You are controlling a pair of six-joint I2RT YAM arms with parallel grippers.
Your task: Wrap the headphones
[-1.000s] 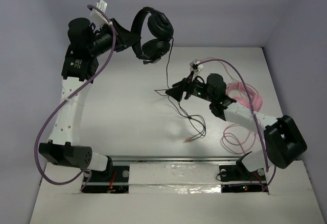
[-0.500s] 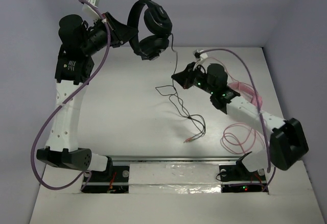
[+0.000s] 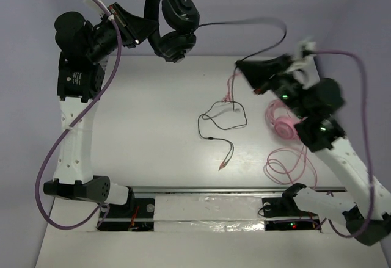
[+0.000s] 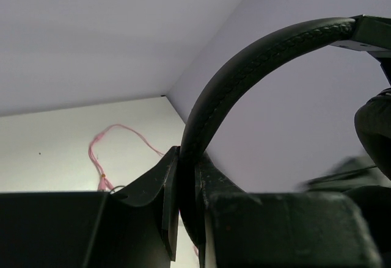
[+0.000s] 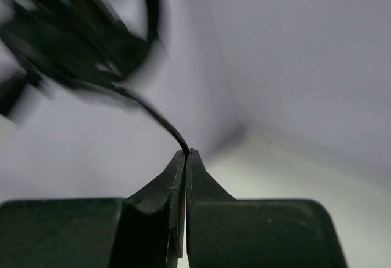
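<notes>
Between the pinched-shut tips of the right gripper sat the thin black cable, running leftward in a slack arc to the headphones, which the left gripper clamped by the headband above the table's far edge, toward its left corner.

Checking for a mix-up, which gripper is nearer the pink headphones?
Right. The right gripper, shut on the black cable, hangs just beyond the pink headphones; the left gripper clamps the black headband far to their left.

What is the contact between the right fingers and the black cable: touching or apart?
Touching. The right wrist view shows the fingers shut on the cable.
</notes>
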